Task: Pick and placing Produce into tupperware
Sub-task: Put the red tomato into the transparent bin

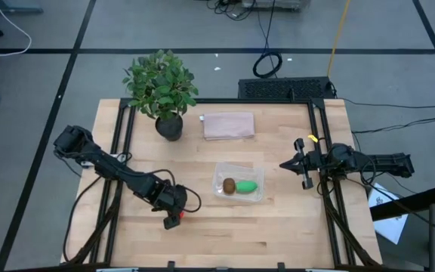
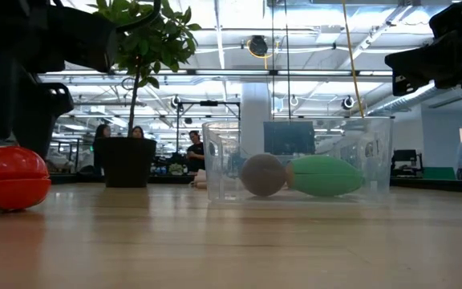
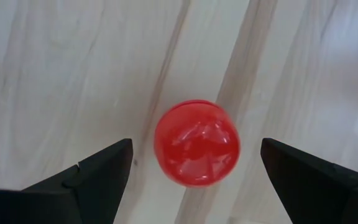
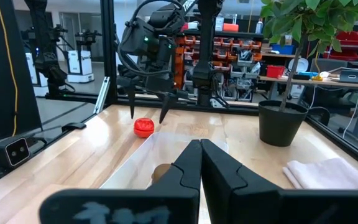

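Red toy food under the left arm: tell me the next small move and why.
Probably lower the left gripper straight down around the red toy food, then close. Its jaws are open, one on each side of the piece, which rests on the table outside the tupperware. The brown piece and green piece are already inside. The right gripper waits shut at the table's right side.

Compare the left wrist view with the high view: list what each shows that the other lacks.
Only the left wrist view: the wide gap between the left tool's open fingers, with the red piece centred.

Only the high view: the tupperware holding the brown piece and green piece, the plant, and the right tool waiting.

Both: red piece on the bare table.
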Action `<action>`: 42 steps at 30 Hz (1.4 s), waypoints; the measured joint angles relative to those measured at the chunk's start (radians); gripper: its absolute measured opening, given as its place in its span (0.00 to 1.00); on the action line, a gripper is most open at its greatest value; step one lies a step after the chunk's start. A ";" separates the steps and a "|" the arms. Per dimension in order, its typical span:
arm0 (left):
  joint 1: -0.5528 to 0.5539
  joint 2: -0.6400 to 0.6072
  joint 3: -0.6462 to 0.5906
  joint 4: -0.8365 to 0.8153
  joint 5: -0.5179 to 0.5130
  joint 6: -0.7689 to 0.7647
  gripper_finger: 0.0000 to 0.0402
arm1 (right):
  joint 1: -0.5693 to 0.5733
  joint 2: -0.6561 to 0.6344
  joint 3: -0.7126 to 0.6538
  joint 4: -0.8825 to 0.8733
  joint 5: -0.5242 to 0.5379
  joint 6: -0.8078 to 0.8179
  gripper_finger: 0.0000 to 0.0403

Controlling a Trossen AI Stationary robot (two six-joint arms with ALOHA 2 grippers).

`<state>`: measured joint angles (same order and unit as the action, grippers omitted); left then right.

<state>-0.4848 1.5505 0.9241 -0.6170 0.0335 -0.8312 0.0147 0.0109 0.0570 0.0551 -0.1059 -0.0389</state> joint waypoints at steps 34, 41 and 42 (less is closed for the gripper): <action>0.001 0.141 0.001 0.044 -0.043 0.054 0.90 | 0.000 0.000 0.000 0.000 0.000 0.001 0.00; 0.000 0.151 0.001 0.041 -0.059 0.063 0.89 | 0.000 0.000 0.000 0.001 0.000 0.001 0.00; 0.000 0.153 0.002 0.041 -0.059 0.064 0.88 | 0.000 0.000 0.000 0.001 0.000 0.001 0.00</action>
<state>-0.4846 1.7039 0.9260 -0.5762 -0.0257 -0.7677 0.0147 0.0113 0.0570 0.0559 -0.1059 -0.0380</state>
